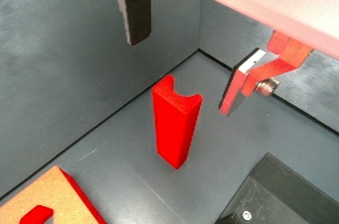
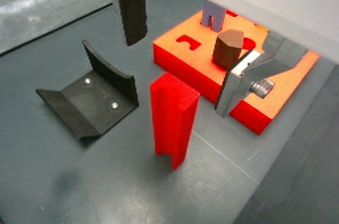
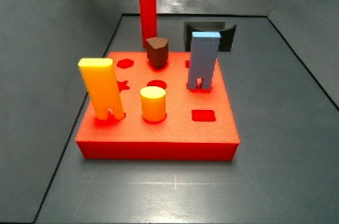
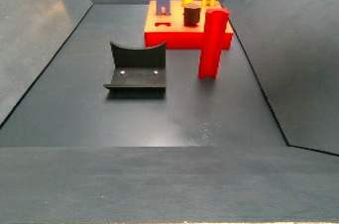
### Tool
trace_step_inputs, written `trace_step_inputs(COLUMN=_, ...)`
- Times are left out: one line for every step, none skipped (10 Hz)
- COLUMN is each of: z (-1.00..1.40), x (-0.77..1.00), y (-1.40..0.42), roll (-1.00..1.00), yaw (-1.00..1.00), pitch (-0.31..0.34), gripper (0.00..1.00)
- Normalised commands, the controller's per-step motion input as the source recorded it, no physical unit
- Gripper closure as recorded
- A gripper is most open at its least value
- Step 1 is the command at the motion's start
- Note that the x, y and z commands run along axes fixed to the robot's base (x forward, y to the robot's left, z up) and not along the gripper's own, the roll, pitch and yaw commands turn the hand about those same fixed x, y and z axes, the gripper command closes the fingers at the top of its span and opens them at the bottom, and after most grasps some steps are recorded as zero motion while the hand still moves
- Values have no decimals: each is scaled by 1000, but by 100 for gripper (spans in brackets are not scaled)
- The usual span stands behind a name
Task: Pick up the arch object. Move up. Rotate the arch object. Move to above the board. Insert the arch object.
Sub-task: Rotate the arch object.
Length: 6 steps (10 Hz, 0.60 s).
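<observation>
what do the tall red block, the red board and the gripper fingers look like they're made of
The arch object looks like plastic: uniform bright red, smooth faces, sharp edges, slight sheen. The board looks similar, matte red with clean cut-outs, though painted wood or foam is possible. The gripper hangs open above the arch object, not touching it; its fingers look like flat silver metal plates with dark, probably rubber, pads.

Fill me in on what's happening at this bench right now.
A Franka arm's pincer hangs open above the arch object, a tall red block standing upright on the dark floor, gripping nothing. The board nearby already carries yellow, brown and blue-grey blocks. The dark fixture stands beside the arch object. Nothing has been picked up yet.
</observation>
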Motion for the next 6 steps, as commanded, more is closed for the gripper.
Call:
trace_step_inputs(z=-1000, x=3, y=0, roll=5, yaw=108, pitch=73, gripper=0)
trace_step_inputs(z=-1000, x=35, y=2, roll=7, yaw=71, pitch=20, gripper=0)
trace_step_inputs(z=-936, x=31, y=-1, roll=5, yaw=53, pitch=-10, gripper=0)
trace_step_inputs(z=-775, x=23, y=-5, roll=4, yaw=47, pitch=-28, gripper=0)
trace_step_inputs(z=-611, x=16, y=-8, roll=1, yaw=44, pitch=-41, gripper=0)
trace_step_inputs(z=-449, x=14, y=-9, roll=-2, yaw=43, pitch=-51, gripper=0)
